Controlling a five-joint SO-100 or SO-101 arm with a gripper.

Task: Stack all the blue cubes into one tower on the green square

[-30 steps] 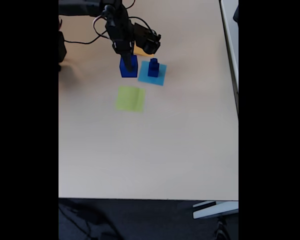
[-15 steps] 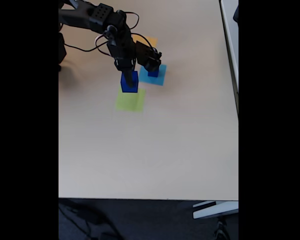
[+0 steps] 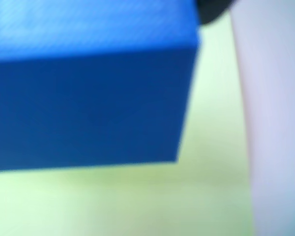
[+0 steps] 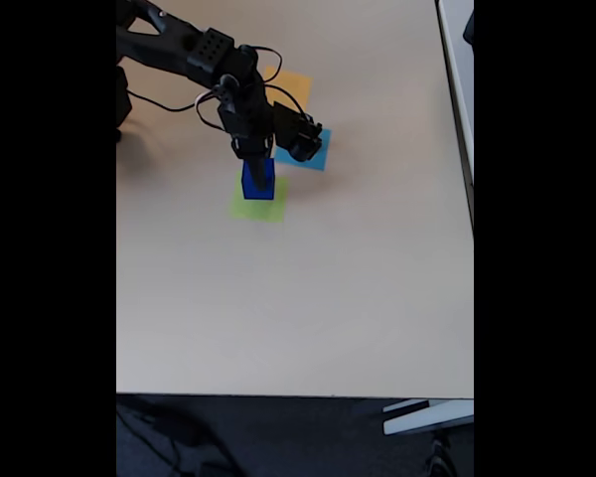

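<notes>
While the tool (image 4: 258, 183) pinches a rigid, likely light cube (image 4: 258, 179) by opposite flat sides, upper centre of frame — above the green square (image 4: 259, 206).

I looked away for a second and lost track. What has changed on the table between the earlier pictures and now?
The gripper has carried the large blue cube, held throughout, from beside the light-blue square toward the near table edge in the fixed view; it is now over the green square. The arm's move uncovered the orange square. The flat squares stayed put.
</notes>
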